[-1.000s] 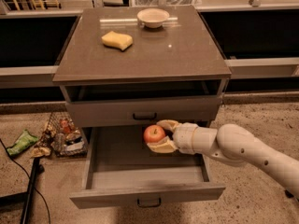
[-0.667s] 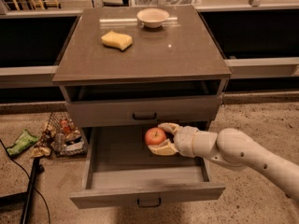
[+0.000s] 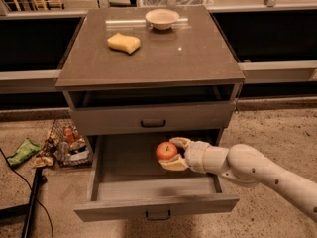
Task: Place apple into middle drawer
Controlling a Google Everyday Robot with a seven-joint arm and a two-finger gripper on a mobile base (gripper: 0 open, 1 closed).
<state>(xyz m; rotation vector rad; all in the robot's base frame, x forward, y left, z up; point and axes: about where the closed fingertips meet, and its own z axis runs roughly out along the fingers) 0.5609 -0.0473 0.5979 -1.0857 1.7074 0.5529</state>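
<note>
Camera view: claw [image 3: 171, 154] grips apple [image 3: 166, 150], seemingly inside middle drawer [image 3: 156, 206].

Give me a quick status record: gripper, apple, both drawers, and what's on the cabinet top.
middle drawer: pulled open toward the camera
upper drawer: appears closed
gripper: reaching in from the right over the open middle drawer, shut on the apple
apple: red, held over the drawer floor, right of centre; contact with the floor unclear
cabinet top: yellow sponge at left, bowl at the back
task state: apple not yet released
</note>
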